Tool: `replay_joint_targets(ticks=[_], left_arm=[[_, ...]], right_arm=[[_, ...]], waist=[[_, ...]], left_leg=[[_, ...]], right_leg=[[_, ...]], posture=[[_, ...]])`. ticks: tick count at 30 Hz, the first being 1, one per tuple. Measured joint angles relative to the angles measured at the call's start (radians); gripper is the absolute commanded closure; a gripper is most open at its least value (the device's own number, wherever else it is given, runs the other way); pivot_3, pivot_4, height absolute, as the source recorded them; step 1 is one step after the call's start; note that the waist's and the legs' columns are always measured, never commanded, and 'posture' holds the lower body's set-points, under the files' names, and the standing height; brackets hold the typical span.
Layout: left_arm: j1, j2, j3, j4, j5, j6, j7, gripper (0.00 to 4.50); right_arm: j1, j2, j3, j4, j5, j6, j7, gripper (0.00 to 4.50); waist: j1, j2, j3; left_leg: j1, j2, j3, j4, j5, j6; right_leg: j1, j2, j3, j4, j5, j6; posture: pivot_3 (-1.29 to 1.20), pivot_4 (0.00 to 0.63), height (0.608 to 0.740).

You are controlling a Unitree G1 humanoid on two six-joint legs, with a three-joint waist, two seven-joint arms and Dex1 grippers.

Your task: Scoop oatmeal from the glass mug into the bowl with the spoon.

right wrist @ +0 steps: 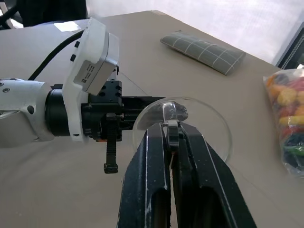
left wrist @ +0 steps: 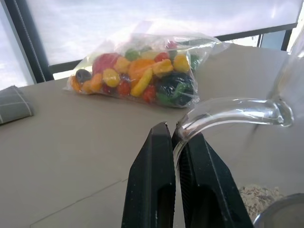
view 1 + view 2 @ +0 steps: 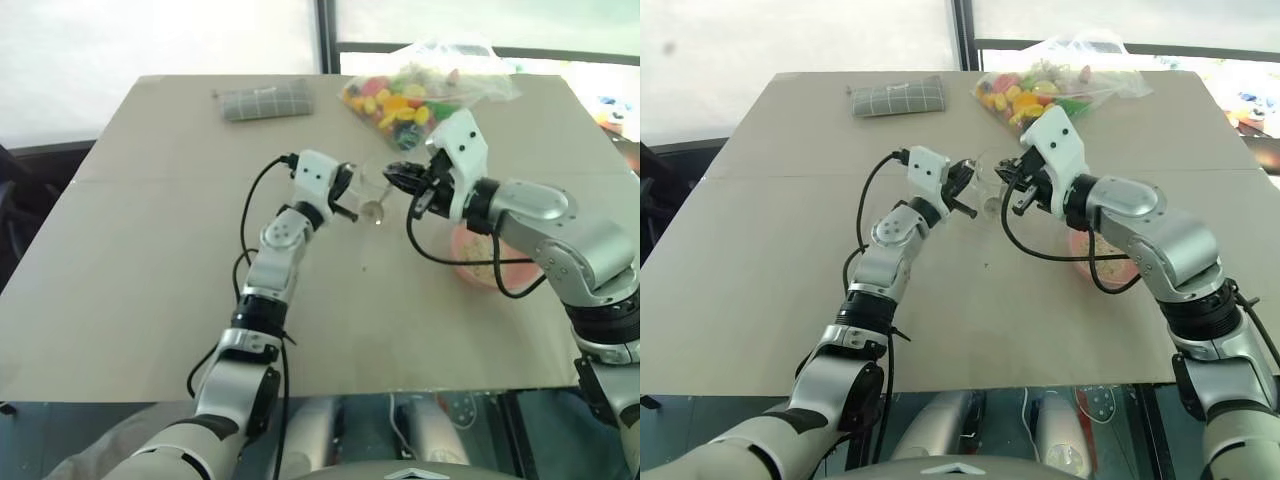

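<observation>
My left gripper is shut on the curved handle of the glass mug and holds it over the middle of the table. Oatmeal lies inside the mug. The mug's round mouth faces my right gripper, which is shut on the spoon. The spoon's silver tip sits down inside the mug. The pink bowl stands on the table to the right, partly hidden behind my right forearm, with some oatmeal in it.
A clear bag of colourful toy fruit lies at the far side of the table, just beyond the mug. A grey checked cloth lies at the far left. Cables hang from both wrists.
</observation>
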Motion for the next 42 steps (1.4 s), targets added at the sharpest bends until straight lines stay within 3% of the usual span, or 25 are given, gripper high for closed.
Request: replay_joint_targets(ticks=[13,21,32,42], left_arm=[[0.026,-0.013,-0.007,-0.002,0.004,0.017,0.011,4.43],[0.028,-0.016,-0.013,-0.007,0.005,0.016,0.011,4.43],[0.028,-0.014,-0.032,-0.007,0.013,0.013,0.011,4.43],[0.036,-0.015,-0.035,-0.023,0.016,0.013,0.025,4.43]], right_arm=[[0.026,0.081,-0.045,0.003,-0.044,0.074,0.021,4.5],[-0.037,0.065,-0.109,0.016,-0.056,0.132,0.02,4.5],[-0.006,0.069,-0.076,0.037,-0.134,0.089,0.049,4.5],[-0.008,0.295,-0.358,0.008,0.078,0.487,-0.114,4.5]], waist=[[0.001,0.0,0.0],[0.001,0.0,0.0],[0.0,0.0,0.0],[0.001,0.0,0.0]], left_leg=[[0.0,0.0,-0.001,0.002,0.0,0.0],[0.0,0.0,-0.001,0.002,0.0,0.0],[0.0,0.0,-0.001,0.002,0.0,0.0],[0.0,-0.001,-0.001,0.003,0.0,0.0]], right_leg=[[0.0,0.0,0.0,0.001,0.001,0.001],[0.0,0.0,0.0,0.001,0.001,0.001],[0.0,0.0,0.0,0.001,0.001,0.001],[0.0,0.0,0.0,0.002,0.001,0.001]], posture=[[0.0,0.15,0.718],[0.0,0.15,0.718],[0.0,0.15,0.718],[0.0,0.15,0.718]])
